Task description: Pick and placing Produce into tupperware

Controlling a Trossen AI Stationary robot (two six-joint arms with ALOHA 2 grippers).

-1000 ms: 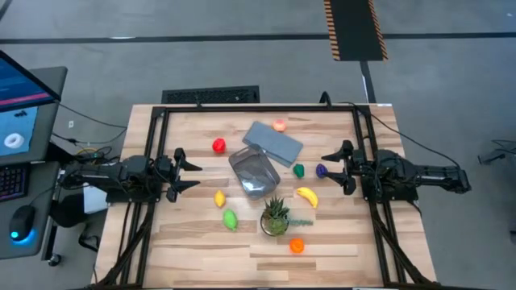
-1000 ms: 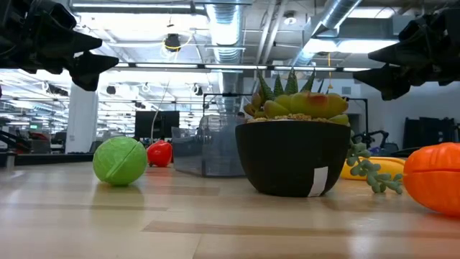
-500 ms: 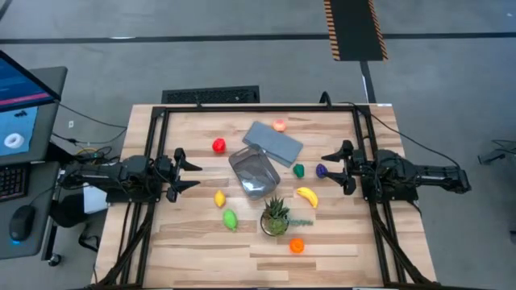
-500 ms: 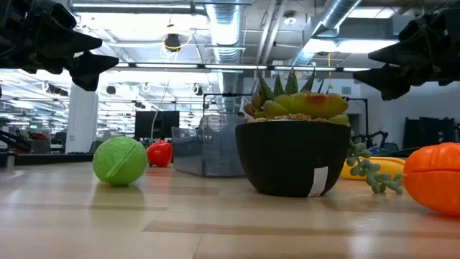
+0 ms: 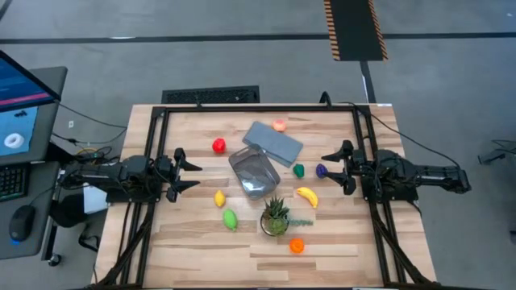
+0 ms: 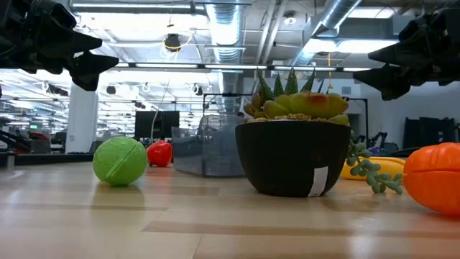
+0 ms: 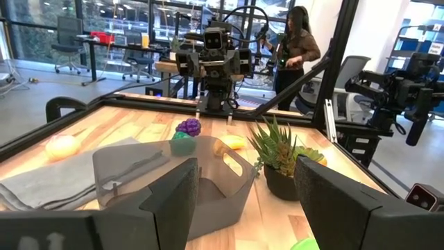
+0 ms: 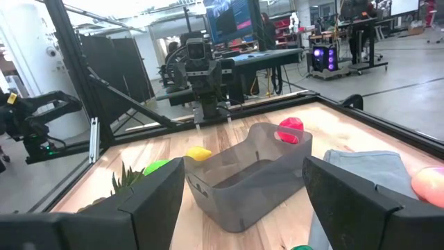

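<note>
Change: we see nothing moved since a second ago.
Left gripper (image 5: 187,170): partly open, well apart from tupperware (image 5: 255,171).
Right gripper (image 5: 333,167): spread wide, purple produce (image 5: 321,170) just beside it.

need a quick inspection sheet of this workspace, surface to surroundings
surface: wooden table, black frame around it.
job's things: clear tupperware mid-table, nothing in it; red fruit, peach fruit, dark green piece, purple piece, banana, lemon, green fruit, orange fruit all on the table.
clutter: grey-blue folded cloth; potted plant.
grippers: left end effector and right end effector open, holding nothing, at the table's sides.
cables: black cable left of the table.
surroundings: monitor, mouse; person beyond the table.
</note>
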